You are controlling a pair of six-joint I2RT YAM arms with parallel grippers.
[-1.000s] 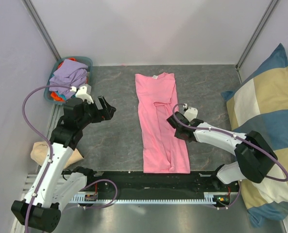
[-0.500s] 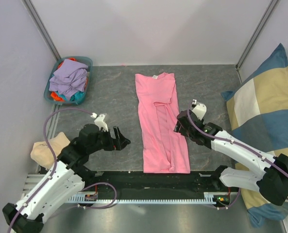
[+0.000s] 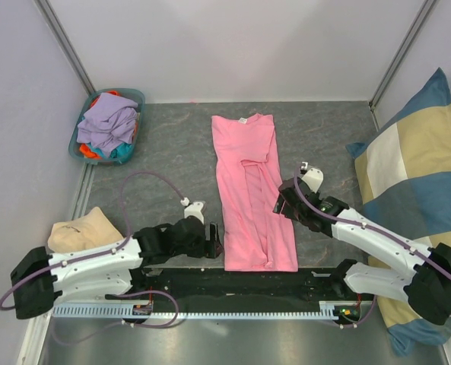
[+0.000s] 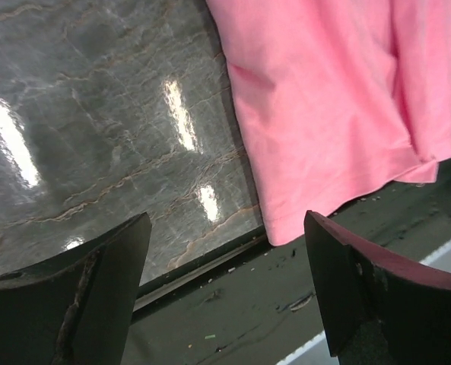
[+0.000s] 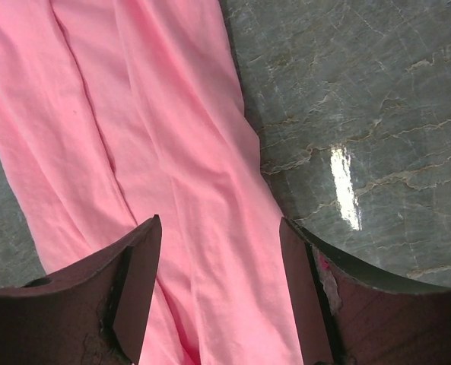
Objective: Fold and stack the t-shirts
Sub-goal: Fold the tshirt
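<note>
A bright pink t-shirt (image 3: 252, 190) lies on the grey table, folded lengthwise into a long strip, with its white neck label at the far end. My left gripper (image 3: 214, 242) is low at the shirt's near-left corner, open. In the left wrist view the pink hem (image 4: 331, 114) sits just ahead of the empty gap of the left gripper (image 4: 225, 281). My right gripper (image 3: 284, 201) hovers open over the shirt's right edge. The right wrist view shows pink fabric (image 5: 172, 190) below the right gripper (image 5: 219, 289), not pinched.
A teal basket (image 3: 138, 97) at the far left holds lavender, teal and orange t-shirts (image 3: 107, 125). A beige cloth (image 3: 77, 232) lies at the left edge. A large blue-and-cream checked cushion (image 3: 415, 190) fills the right side. A black rail (image 3: 255, 281) runs along the table's near edge.
My left arm swung from beside the basket down to the pink shirt's near-left corner. The right gripper opened and rose slightly over the shirt's edge.
</note>
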